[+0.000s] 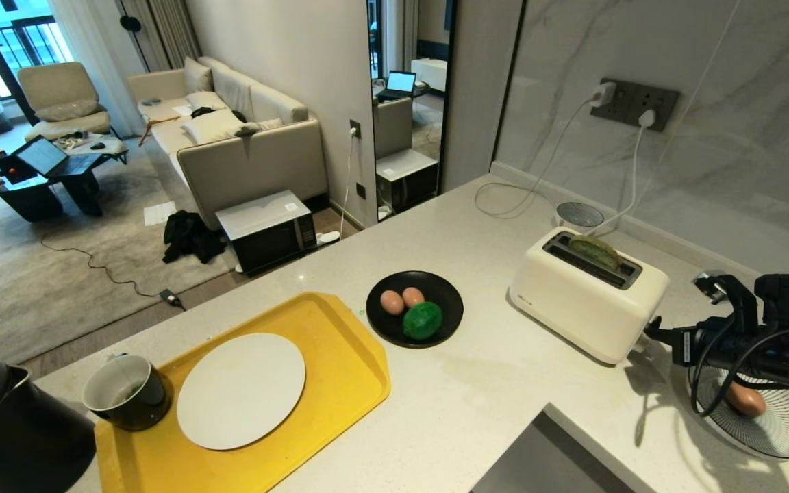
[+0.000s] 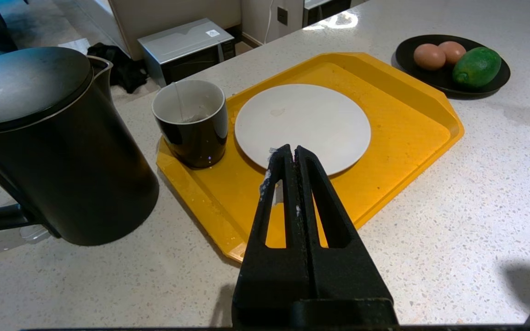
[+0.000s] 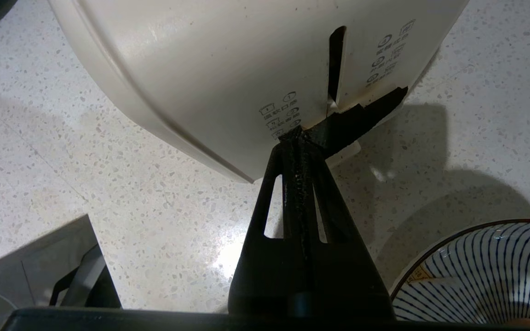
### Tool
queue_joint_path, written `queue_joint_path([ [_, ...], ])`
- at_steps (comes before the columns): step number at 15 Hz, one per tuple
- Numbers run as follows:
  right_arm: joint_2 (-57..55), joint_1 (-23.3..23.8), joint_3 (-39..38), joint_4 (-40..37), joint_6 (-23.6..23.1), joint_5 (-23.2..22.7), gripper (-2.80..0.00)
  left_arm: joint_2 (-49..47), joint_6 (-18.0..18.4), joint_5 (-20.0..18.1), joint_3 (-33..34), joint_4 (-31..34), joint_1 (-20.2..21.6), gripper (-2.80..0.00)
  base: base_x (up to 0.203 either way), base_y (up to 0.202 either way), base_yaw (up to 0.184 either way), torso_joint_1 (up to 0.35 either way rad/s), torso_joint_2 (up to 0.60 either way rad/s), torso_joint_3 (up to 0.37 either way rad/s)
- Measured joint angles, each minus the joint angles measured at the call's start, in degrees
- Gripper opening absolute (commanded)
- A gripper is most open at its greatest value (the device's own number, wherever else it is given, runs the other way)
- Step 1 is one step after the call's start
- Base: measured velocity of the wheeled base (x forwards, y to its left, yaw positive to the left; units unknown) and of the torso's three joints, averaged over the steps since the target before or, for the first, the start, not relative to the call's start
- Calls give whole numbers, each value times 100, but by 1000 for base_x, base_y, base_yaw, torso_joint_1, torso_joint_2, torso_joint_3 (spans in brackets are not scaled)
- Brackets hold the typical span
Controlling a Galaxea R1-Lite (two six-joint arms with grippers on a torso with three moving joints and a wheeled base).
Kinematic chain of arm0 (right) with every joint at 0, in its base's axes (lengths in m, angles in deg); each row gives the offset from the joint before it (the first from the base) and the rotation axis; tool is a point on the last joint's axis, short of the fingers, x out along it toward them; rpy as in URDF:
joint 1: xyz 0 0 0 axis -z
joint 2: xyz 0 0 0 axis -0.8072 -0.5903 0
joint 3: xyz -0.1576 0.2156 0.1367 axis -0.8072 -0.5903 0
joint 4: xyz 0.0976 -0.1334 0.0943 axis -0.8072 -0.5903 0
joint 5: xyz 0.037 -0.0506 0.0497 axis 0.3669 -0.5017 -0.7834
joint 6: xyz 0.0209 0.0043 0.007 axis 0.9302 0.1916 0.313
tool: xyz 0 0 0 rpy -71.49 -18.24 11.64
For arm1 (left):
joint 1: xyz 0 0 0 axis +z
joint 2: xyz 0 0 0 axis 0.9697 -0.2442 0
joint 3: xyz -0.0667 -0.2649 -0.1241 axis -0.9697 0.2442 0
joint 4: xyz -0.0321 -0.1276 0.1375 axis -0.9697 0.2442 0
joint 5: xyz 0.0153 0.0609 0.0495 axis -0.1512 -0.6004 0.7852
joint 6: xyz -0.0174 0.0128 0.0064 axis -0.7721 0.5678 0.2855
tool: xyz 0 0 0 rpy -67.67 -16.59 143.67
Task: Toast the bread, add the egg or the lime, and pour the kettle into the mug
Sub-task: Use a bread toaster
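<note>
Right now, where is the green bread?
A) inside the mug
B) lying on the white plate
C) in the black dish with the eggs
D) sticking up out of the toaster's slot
D: in the head view the bread pokes up from a slot on top of the cream toaster, while the white plate on the yellow tray is bare.

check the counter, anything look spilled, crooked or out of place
One oddity: an egg sits alone in the striped bowl by the right gripper, apart from the two eggs and lime on the black plate. The bread sits tilted in the toaster. No spills.
</note>
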Motion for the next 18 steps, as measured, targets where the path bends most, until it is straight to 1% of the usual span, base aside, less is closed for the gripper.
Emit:
queue_joint_path([
  [18, 0, 0, -57, 0, -9, 20, -280, 0, 0, 0, 0, 1, 0, -280, 0, 0, 0, 0, 0, 0],
])
